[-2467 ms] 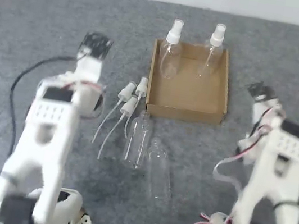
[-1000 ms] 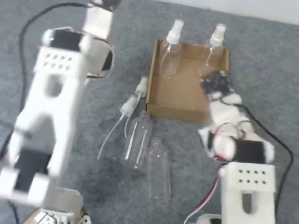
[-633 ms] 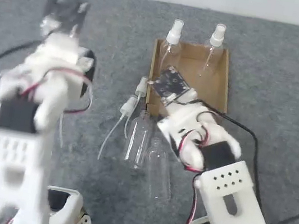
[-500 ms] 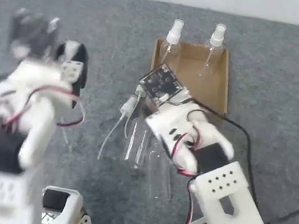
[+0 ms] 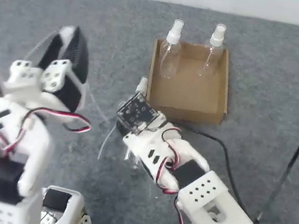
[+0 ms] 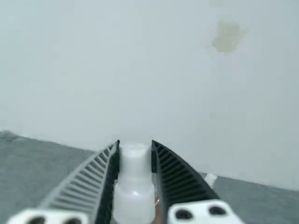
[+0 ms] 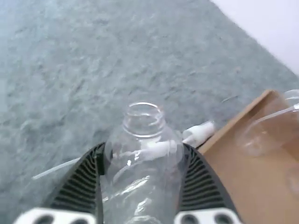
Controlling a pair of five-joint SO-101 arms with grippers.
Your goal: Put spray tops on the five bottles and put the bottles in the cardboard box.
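Both arms swung over. Now the left gripper (image 6: 135, 145) pinched a spray top (image 6: 134, 193), raised at the frame's upper left. The right gripper (image 7: 143, 150) squeezed an open bottle (image 7: 140, 140) mid-frame, just below the cardboard box (image 5: 183, 115). Capping looked next.

Left gripper (image 6: 135, 148): earlier low beside three tops lying mid-table; now lifted and drawn back toward table's left edge, fingers pinching white plastic spray top (image 6: 134, 186), thin dip tube dangling below. One top fewer on table.

Right gripper (image 7: 143, 150): earlier by table's right edge; swung across front of brown cardboard box (image 5: 186, 92) to mid-table, now closed around body of clear plastic bottle (image 7: 140, 186).
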